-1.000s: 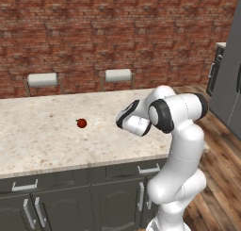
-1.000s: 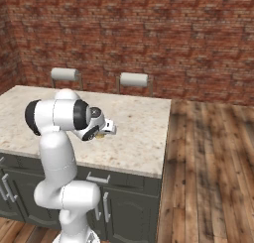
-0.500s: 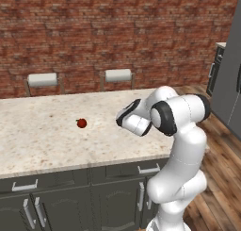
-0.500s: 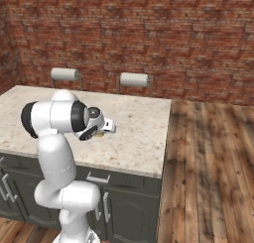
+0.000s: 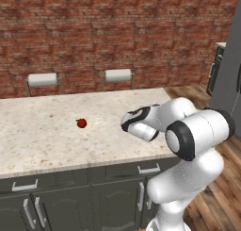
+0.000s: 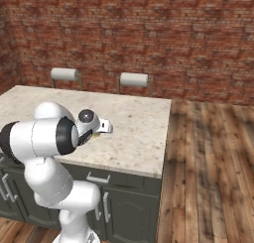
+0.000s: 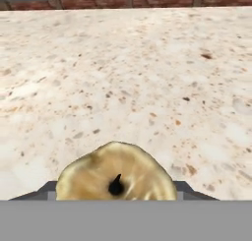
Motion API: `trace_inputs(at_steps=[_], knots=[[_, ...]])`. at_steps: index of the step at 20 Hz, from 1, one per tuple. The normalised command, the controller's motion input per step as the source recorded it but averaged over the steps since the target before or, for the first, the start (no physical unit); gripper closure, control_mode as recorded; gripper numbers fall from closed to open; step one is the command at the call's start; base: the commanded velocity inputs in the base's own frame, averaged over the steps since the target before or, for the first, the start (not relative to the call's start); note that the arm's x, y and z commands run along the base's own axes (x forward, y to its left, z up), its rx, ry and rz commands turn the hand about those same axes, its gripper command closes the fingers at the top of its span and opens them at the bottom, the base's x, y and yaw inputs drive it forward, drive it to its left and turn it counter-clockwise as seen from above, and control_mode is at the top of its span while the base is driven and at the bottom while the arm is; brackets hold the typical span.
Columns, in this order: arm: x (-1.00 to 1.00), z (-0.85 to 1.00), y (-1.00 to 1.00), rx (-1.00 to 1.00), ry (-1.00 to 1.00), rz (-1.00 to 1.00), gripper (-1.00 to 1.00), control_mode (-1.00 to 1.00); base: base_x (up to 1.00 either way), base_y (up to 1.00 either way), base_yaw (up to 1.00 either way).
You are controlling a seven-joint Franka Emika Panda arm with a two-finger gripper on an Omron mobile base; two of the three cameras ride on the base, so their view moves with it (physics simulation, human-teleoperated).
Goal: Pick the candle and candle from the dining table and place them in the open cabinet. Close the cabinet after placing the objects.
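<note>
Claw (image 6: 103, 129) part-open around a squat yellowish-tan candle (image 7: 116, 175), dark wick facing the hand camera, dark fingertips (image 7: 45, 190) flanking it on both sides; gripped, lifted above the speckled dining table (image 7: 147, 77). Under and ahead of the claw, bare beige stone top. Off to the claw's left in the left base view, well apart, a small red fruit (image 5: 82, 123) on the tabletop. Beyond the table's far edge, two chair backs (image 5: 118, 75), then a brick wall (image 6: 149, 33). Below the tabletop, dark grey drawers with silver handles (image 5: 149, 169)
</note>
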Motion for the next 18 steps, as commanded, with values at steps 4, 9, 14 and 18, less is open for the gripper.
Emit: trace_inputs(at_steps=[4, 9, 14, 18], knots=[[-0.04, 0.91, 0.01, 0.01, 0.00, -0.04, 1.00, -1.00, 0.00, 0.00, 0.00], [0.00, 0.88, 0.00, 0.06, 0.00, -0.06, 1.00, -1.00, 0.00, 0.00, 0.00], [0.00, 0.54, 0.00, 0.10, 0.07, -0.07, 1.00, -1.00, 0.00, 0.00, 0.00], [-0.21, 0.27, 0.00, 0.12, 0.10, -0.03, 1.00, -1.00, 0.00, 0.00, 0.00]])
